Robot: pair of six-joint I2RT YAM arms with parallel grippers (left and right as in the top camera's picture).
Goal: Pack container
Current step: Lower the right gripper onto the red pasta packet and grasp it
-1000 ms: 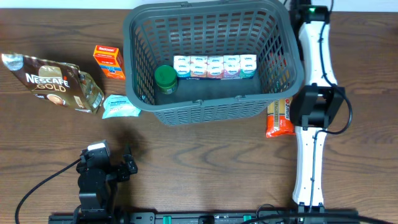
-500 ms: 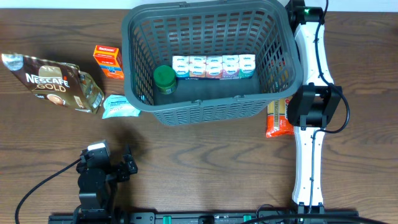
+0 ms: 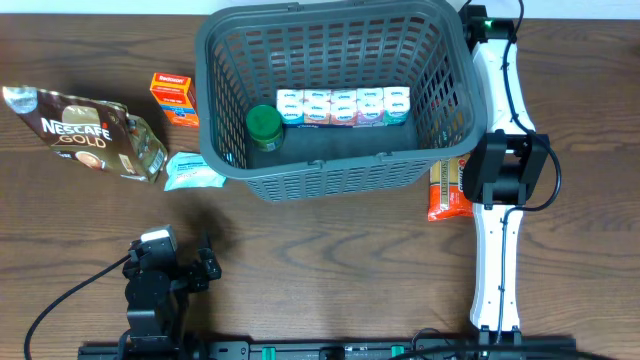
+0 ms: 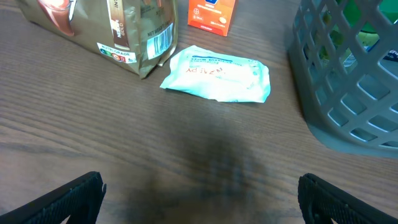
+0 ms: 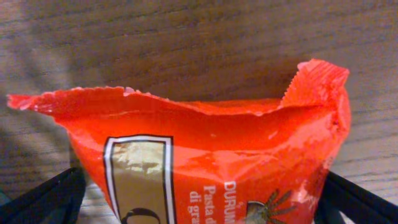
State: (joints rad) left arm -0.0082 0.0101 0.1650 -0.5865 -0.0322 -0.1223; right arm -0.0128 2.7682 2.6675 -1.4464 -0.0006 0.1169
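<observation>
Nudged slightly toward nine o'clock, the container (image 3: 330,176) lies at ten o'clock of the right pincer (image 5: 199,200), spread astride the orange pasta bag (image 5: 205,140).

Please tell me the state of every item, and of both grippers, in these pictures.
basket: upright, partly filled.
green-lidded jar: in basket, lid up.
carton row: in basket.
coffee pouch: lying on table.
orange box: on table.
pale blue packet: flat on table.
pasta bag: on table, unpacked.
left gripper: jaws open, empty.
right gripper: jaws open, astride pasta bag.
</observation>
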